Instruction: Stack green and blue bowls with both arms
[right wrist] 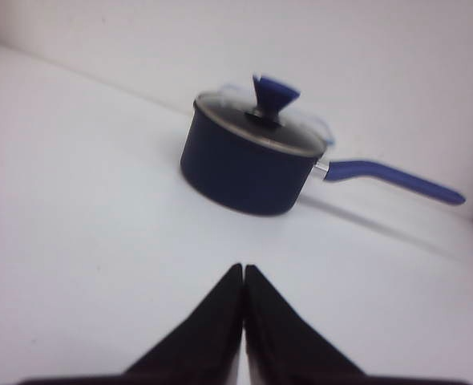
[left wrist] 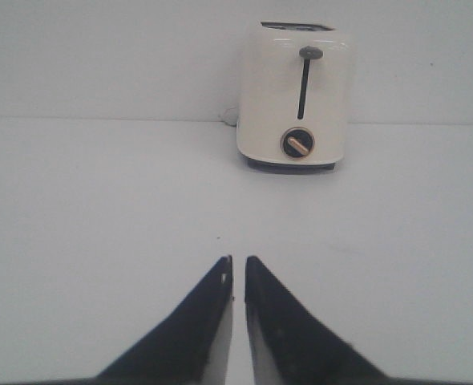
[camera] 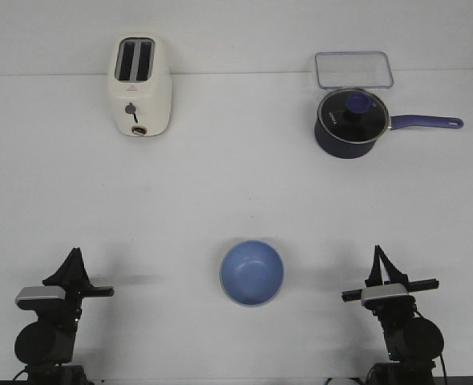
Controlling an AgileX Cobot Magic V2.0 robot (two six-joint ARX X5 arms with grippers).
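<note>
The light blue bowl (camera: 252, 273) sits upright and empty on the white table at the front middle, between my two arms. The green bowl shows in no view. My left gripper (camera: 74, 255) is at the front left, well left of the bowl, and holds nothing; in the left wrist view (left wrist: 238, 258) its fingers are nearly together with only a thin slit between them. My right gripper (camera: 378, 255) is at the front right, right of the bowl; in the right wrist view (right wrist: 244, 266) its fingers are pressed together and empty.
A cream toaster (camera: 139, 87) stands at the back left and shows ahead in the left wrist view (left wrist: 297, 96). A dark blue saucepan with a glass lid (camera: 350, 122) stands at the back right, its handle to the right; it also shows in the right wrist view (right wrist: 252, 156). A clear rectangular tray (camera: 353, 70) lies behind it.
</note>
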